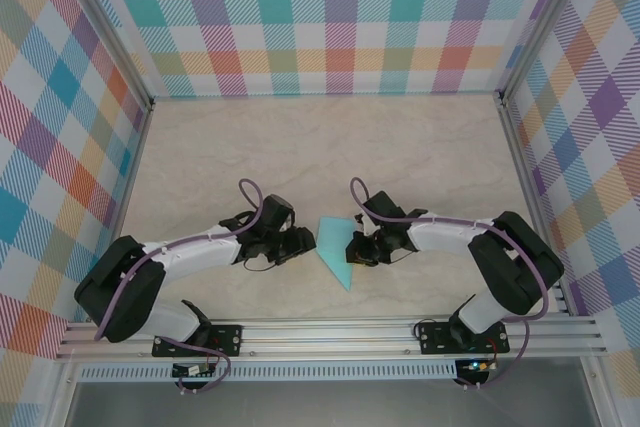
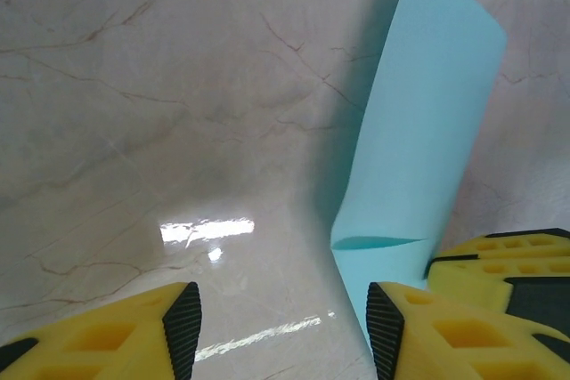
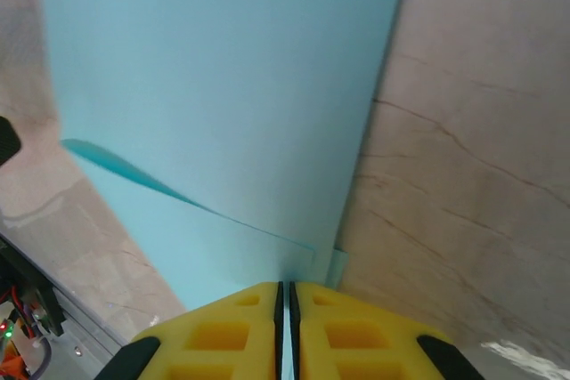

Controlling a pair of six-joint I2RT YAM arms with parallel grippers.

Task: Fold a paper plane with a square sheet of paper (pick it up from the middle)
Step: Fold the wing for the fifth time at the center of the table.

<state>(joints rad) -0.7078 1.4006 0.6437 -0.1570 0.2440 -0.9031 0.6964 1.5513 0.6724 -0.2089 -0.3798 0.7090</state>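
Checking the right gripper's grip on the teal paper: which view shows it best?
Right wrist: the right gripper is shut on the edge of the paper. Top external gives its pointed outline; left wrist, a raised flap.

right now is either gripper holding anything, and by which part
The right gripper is shut on the sheet of paper, pinching the folded edge nearest that gripper. The left gripper is open beside the paper, holding nothing.

A: Where does the top view sit?
B: High behind both arm bases (image 1: 195, 339), looking down on the whole table (image 1: 300, 137).
A: And the 2 wrist views?
B: Close over the table, each facing the teal paper (image 2: 427, 131) from opposite sides; all 3 share it.
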